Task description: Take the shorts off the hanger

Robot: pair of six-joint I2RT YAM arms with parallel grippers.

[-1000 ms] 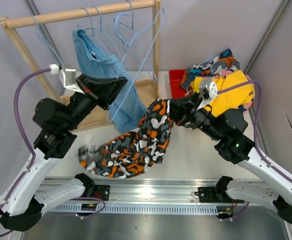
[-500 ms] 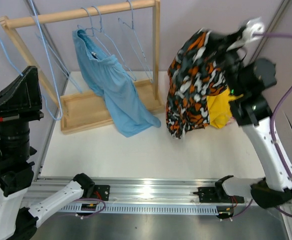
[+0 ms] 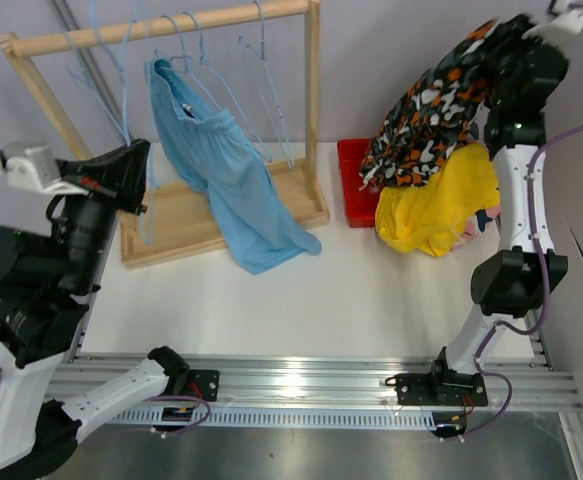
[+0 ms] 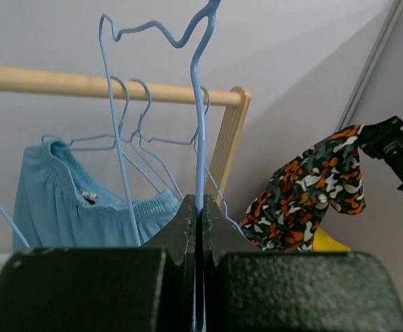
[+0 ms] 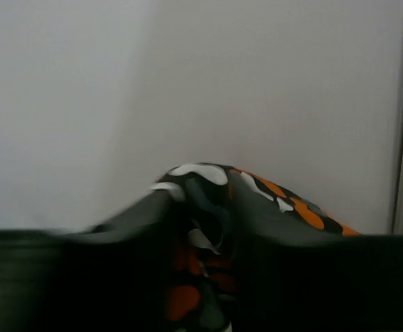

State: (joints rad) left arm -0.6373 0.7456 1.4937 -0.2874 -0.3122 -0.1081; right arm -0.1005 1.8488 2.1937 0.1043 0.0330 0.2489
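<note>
Between fingers of right hand (image 5: 200, 207), raised high: blotched shorts (image 3: 426, 115), pinched, dangling, off any hanger. Below that hand: yellow shorts (image 3: 441, 205) heaped against red bin (image 3: 349, 165). Left hand (image 4: 198, 221) clamped tight on bare blue wire hanger (image 4: 200, 138). Beyond left hand: light blue shorts (image 3: 226, 170) hung from wooden rail (image 3: 171, 28); I judge these left to do. I read no writing anywhere.

The black-orange-white blotched shorts (image 3: 426, 115) dangle limp, lifted high at the right, above the yellow shorts (image 3: 436, 205) heaped crumpled on the table (image 3: 301, 290). The light blue shorts (image 3: 221, 170) hang by the waistband from the wooden rail (image 3: 161, 28), their hem trailing onto the table. One blue wire hanger (image 4: 199, 159) stands upright in front of the rail.
</note>
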